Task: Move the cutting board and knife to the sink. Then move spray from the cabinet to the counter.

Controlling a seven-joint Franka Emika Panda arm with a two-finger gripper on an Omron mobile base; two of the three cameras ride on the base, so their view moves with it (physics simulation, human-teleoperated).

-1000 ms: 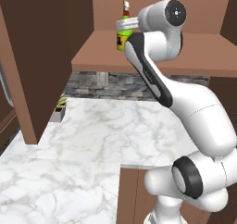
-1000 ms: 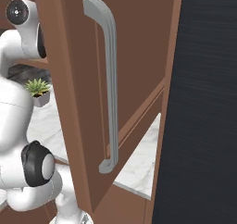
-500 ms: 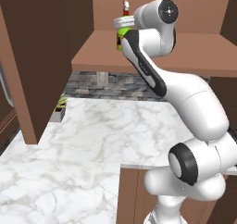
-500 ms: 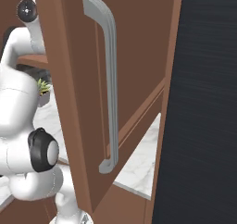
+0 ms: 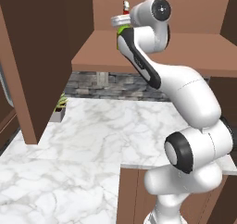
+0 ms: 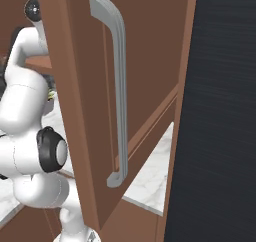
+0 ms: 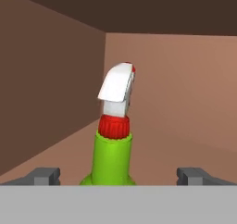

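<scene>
With its jaws spread wide on either side of the spray, which stands upright on the shelf of the cabinet, the gripper risks tipping the bottle toward the cabinet's back wall if it closes off-centre or pushes further in.

Bright green spray with red collar and white head; brown cabinet; grey-veined white counter.
</scene>
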